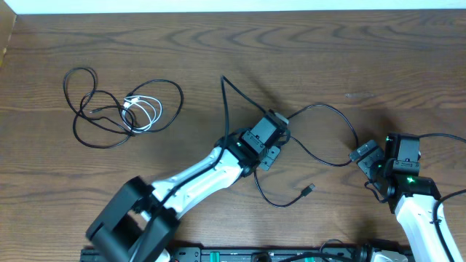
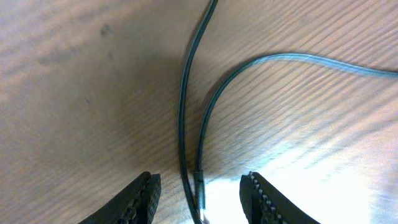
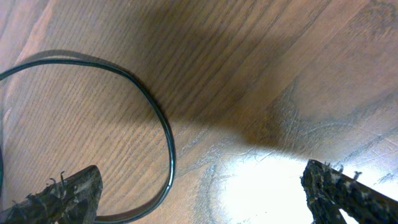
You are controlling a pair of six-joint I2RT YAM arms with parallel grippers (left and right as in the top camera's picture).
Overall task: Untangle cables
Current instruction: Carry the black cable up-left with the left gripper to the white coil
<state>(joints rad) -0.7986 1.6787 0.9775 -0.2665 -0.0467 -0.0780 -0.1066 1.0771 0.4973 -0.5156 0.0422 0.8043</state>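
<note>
Far left of the bench point(image 1: 218, 44): a thin black cable point(image 1: 79, 70) lies in loose overlapping loops, with a shorter glossy white cable point(image 1: 131, 108) coiled among them, both flat on brown wood-grain. Centre: a second black cable point(image 1: 324, 106) point(image 2: 184, 93), smooth and round, runs from an end under the left gripper point(image 1: 271, 129) point(image 2: 199, 199), jaws serrated and apart with two strands between them unpinched, then arcs right and curls back to a small plug point(image 1: 309, 189). Right: the right gripper point(image 1: 364, 154) point(image 3: 202, 196) is spread wide on nothing, that arc point(image 3: 168, 134) lying near one finger.
</note>
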